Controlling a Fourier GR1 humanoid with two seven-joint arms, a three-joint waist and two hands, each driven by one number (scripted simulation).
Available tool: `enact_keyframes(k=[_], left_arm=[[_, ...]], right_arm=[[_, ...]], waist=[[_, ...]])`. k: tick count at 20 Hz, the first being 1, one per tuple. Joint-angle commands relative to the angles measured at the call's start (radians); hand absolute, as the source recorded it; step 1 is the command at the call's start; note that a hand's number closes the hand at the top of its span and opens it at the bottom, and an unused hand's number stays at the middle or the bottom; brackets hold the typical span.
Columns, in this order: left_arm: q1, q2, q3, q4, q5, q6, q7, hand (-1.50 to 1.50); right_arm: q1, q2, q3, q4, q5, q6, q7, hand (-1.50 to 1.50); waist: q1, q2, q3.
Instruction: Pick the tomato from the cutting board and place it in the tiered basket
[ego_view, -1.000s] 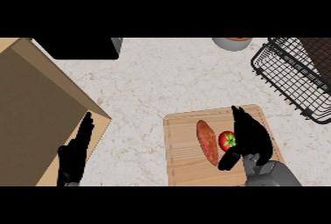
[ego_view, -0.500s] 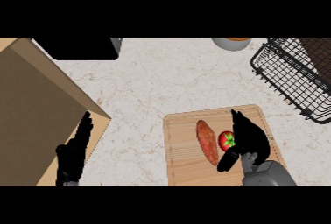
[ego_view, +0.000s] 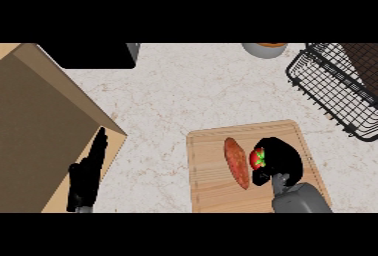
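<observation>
While the right hand (ego_view: 282, 159) curled its black fingers round the red, green-topped tomato (ego_view: 258, 158) on the pale wooden cutting board (ego_view: 214, 187), beside an orange-red oblong vegetable (ego_view: 236, 162), a straight lift looked wisest before swinging toward the black wire tiered basket (ego_view: 338, 85); left hand (ego_view: 88, 172) rested open.

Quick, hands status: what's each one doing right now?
Left hand: open, fingers straight, resting at the lower left, holding nothing.
Right hand: curled round the tomato on the cutting board.
</observation>
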Motion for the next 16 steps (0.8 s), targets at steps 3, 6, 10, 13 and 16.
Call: enact_keyframes(k=[3, 6, 10, 13, 16], left_arm=[[-0.061, -0.024, 0.039, 0.11, -0.018, -0.012, 0.002, 0.0], [0.0, 0.006, 0.038, -0.002, -0.001, -0.026, 0.047, 0.0], [0.015, 0.037, 0.069, 0.026, 0.022, -0.062, 0.01, 0.0], [0.003, -0.026, 0.035, 0.026, -0.012, 0.002, 0.011, 0.0], [-0.006, 0.016, 0.05, 0.004, 0.0, -0.038, 0.041, 0.0]], right_arm=[[0.013, 0.015, -0.016, 0.02, 0.032, 0.003, -0.07, 1.5], [-0.042, -0.025, 0.018, 0.12, 0.116, -0.038, -0.146, 1.5], [0.119, -0.187, -0.124, 0.053, 0.072, -0.102, -0.213, 1.5], [0.164, -0.333, -0.335, 0.102, -0.04, -0.111, -0.306, 1.5], [0.195, -0.419, -0.436, 0.104, -0.079, -0.122, -0.382, 1.5]], waist=[[-0.002, 0.006, -0.004], [0.004, 0.006, -0.004], [-0.013, 0.005, -0.004], [-0.038, 0.008, -0.002], [-0.019, 0.005, -0.003]])
